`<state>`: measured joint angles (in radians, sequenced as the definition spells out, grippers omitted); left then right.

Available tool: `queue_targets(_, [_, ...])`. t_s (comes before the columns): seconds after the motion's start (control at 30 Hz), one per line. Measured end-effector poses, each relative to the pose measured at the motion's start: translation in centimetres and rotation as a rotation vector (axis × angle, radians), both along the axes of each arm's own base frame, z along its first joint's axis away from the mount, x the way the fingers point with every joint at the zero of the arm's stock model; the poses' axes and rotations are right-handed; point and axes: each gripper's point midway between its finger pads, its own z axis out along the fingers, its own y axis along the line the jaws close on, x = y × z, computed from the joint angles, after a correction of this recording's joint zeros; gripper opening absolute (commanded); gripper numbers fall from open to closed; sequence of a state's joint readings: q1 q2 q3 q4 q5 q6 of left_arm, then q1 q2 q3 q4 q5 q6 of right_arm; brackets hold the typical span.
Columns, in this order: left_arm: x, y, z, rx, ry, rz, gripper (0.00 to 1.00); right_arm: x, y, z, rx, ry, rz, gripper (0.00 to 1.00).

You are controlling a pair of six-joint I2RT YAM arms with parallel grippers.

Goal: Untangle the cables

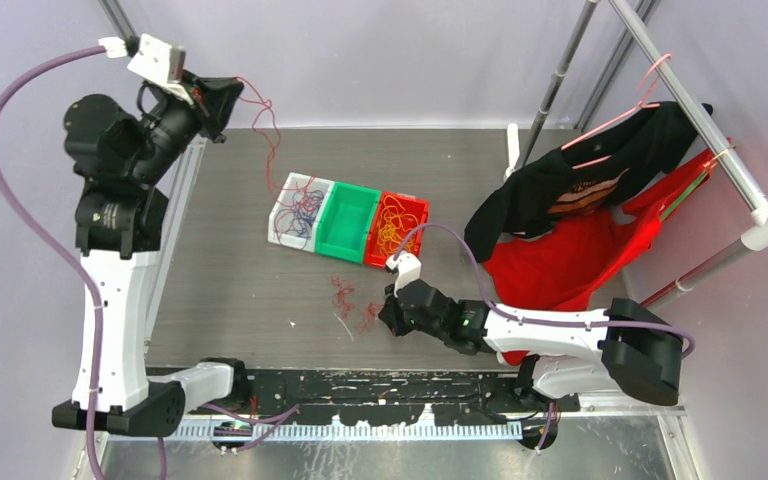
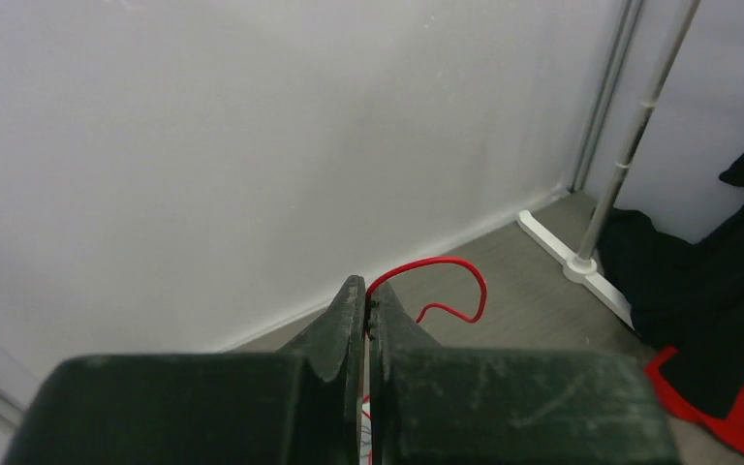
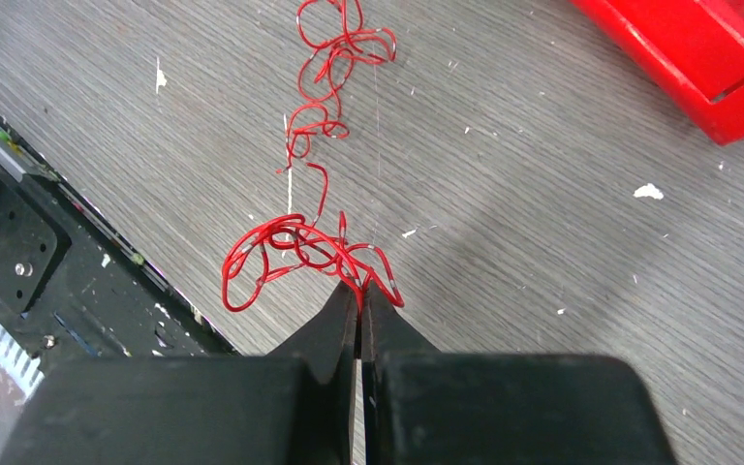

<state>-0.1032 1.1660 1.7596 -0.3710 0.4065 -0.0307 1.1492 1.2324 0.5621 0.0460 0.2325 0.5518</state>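
Our grey wood-grain surface (image 1: 230,260), flecked white, sits between pale walls (image 1: 380,60), with bare boards left of the bins (image 1: 345,240). Our left tool (image 2: 366,291), high by the back wall, is clenched on one red cable (image 2: 436,260). Our right tool (image 3: 359,289) pinches the red cables (image 3: 295,242) lying near the front edge. The print on the black shirt (image 1: 520,195) is unreadable.
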Motion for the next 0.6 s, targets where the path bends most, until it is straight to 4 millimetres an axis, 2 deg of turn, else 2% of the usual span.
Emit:
queue_targets(0.1, [1.2,-1.1,-1.9,-0.013,0.058,-0.035,0.0,0.1,0.0,0.1,0.008,-0.008,-0.006,0.01])
queue_targets(0.2, [1.9,-2.7,-3.0,-0.019,0.09,-0.082,0.0,0.2,-0.2,0.0,0.005,-0.012,-0.013,0.01])
queue_targets(0.37, [2.3,-4.6,-3.5,-0.015,0.1,-0.136,0.0,0.3,-0.4,-0.3,0.0,-0.015,-0.021,0.01])
queue_targets(0.6, [3.8,-5.8,-4.5,0.004,0.109,-0.156,0.0,0.4,-0.4,-0.2,0.002,-0.018,-0.029,0.01])
